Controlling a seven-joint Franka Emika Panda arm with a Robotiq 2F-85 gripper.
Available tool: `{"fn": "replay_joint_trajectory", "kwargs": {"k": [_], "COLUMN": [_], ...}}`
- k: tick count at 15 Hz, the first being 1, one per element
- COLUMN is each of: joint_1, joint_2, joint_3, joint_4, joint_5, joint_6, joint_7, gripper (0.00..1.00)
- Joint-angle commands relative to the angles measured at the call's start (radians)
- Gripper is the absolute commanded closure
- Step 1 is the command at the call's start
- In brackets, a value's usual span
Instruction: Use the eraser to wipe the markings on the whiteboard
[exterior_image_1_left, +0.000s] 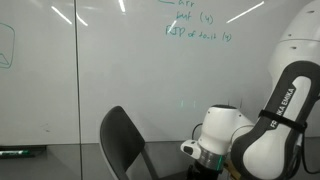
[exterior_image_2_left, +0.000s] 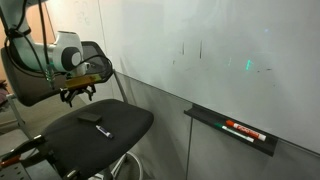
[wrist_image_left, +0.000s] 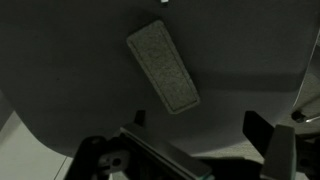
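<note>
The eraser (wrist_image_left: 162, 68) is a rectangular block with a grainy grey-tan face. It lies flat on the dark chair seat (wrist_image_left: 70, 70), at an angle. In an exterior view it is a dark flat piece on the seat (exterior_image_2_left: 90, 117). My gripper (wrist_image_left: 200, 125) is open and empty and hangs a short way above the seat, with the eraser just beyond its fingertips. In an exterior view the gripper (exterior_image_2_left: 78, 96) hovers over the far-left part of the seat. The whiteboard (exterior_image_1_left: 130, 70) (exterior_image_2_left: 200, 40) is large and glossy, with green handwriting (exterior_image_1_left: 195, 30) high up.
The black chair has a curved backrest (exterior_image_1_left: 120, 135) and a round seat (exterior_image_2_left: 130, 115). A second small white object (exterior_image_2_left: 102, 131) lies on the seat. A tray (exterior_image_2_left: 205, 116) under the board holds red and green markers (exterior_image_2_left: 245, 130). Faint marks (exterior_image_2_left: 200, 48) show on the board.
</note>
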Motion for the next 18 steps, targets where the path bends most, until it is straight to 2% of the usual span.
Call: {"fn": "replay_joint_trajectory", "kwargs": {"k": [1, 9, 18], "joint_1": [-0.035, 0.016, 0.013], "joint_2": [0.100, 0.229, 0.250], "joint_3": [0.018, -0.048, -0.060], "joint_4": [0.046, 0.188, 0.190], "joint_5": [-0.041, -0.125, -0.148], "joint_6": [0.028, 0.057, 0.027], "joint_7": [-0.079, -0.152, -0.216], "gripper": [0.00, 0.00, 0.00]}}
